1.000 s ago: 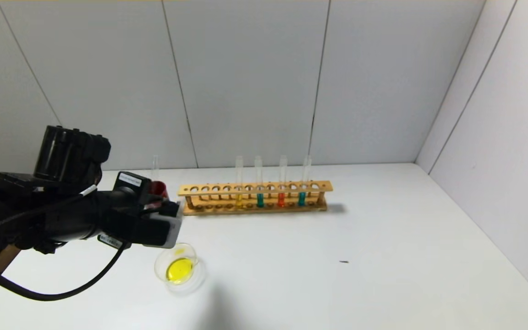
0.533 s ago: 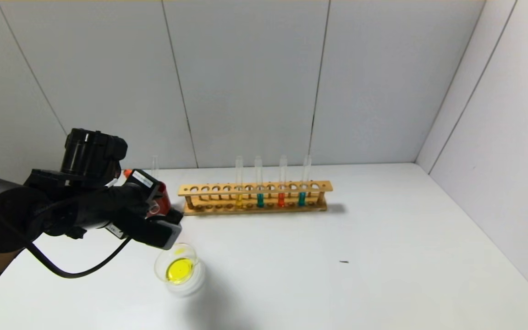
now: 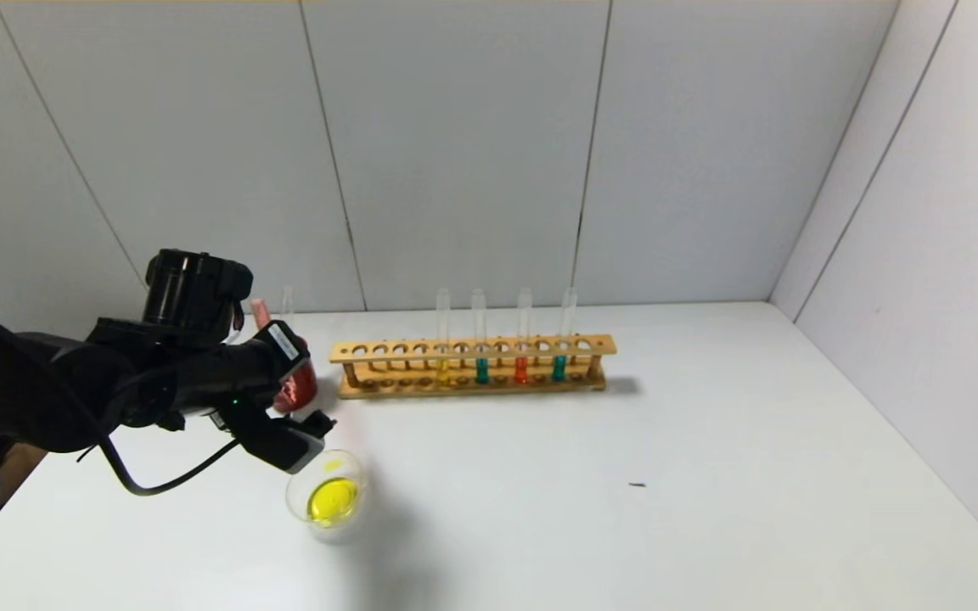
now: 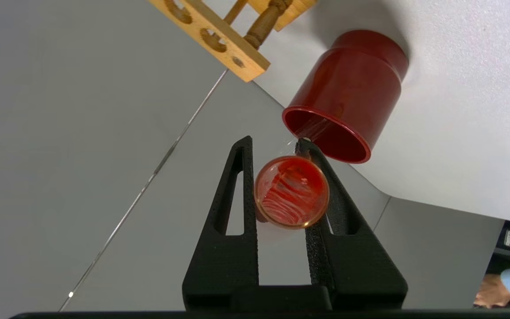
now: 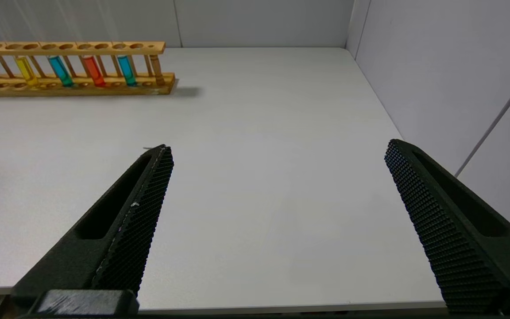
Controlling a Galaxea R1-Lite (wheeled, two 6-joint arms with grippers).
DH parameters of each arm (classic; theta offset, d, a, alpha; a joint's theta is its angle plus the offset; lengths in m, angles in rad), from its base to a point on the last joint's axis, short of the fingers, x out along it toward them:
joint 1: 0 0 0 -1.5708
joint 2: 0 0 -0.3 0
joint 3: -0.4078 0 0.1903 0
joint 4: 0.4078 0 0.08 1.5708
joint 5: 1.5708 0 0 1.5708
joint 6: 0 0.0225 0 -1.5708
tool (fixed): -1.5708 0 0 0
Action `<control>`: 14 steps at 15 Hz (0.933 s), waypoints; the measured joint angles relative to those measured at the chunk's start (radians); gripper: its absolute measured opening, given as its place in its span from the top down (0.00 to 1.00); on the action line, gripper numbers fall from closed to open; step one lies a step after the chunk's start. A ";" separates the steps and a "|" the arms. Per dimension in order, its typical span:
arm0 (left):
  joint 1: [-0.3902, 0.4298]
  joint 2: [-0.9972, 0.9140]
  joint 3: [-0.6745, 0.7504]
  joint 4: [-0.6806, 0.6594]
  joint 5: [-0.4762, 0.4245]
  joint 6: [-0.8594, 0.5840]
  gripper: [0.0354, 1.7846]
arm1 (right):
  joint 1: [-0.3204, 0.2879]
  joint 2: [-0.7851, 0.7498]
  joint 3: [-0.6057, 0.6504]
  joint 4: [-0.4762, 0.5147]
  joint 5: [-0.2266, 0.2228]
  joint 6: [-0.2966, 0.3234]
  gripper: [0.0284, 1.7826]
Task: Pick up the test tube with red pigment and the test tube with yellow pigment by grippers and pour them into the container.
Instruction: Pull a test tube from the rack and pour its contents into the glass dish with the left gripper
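Observation:
My left gripper (image 4: 275, 144) is shut on the test tube with red pigment (image 4: 291, 191), seen end-on with red streaks inside. In the head view the left arm (image 3: 200, 378) hangs just above and left of the container (image 3: 328, 496), a clear dish holding yellow liquid. A pinkish tube end (image 3: 260, 310) sticks up behind the wrist. A yellow tube (image 3: 443, 367) and another red tube (image 3: 521, 367) stand in the wooden rack (image 3: 472, 348). My right gripper (image 5: 278, 146) is open and empty above the table's near right side.
A dark red cup (image 3: 300, 386) stands between the arm and the rack's left end, close to the held tube in the left wrist view (image 4: 348, 93). An empty tube (image 3: 287, 301) stands in it. Two teal tubes (image 3: 482, 369) stand in the rack. A small dark speck (image 3: 637, 484) lies mid-table.
My left wrist has rolled and shifted right toward the dish with the tube; the tube end now shows above the wrist. The dish's liquid still looks yellow.

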State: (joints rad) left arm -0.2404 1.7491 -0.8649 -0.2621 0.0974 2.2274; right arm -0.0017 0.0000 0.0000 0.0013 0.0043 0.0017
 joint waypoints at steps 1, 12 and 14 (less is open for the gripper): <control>0.007 0.006 0.000 0.000 0.000 0.014 0.82 | 0.000 0.000 0.000 0.000 0.000 0.000 0.02; -0.005 0.038 0.003 -0.091 0.029 0.136 0.82 | 0.000 0.000 0.000 0.000 0.000 0.000 0.02; -0.021 0.033 0.004 -0.091 0.029 0.143 0.82 | 0.000 0.000 0.000 0.000 0.000 0.000 0.02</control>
State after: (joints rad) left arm -0.2611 1.7819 -0.8606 -0.3534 0.1264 2.3706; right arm -0.0017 0.0000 0.0000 0.0017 0.0038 0.0017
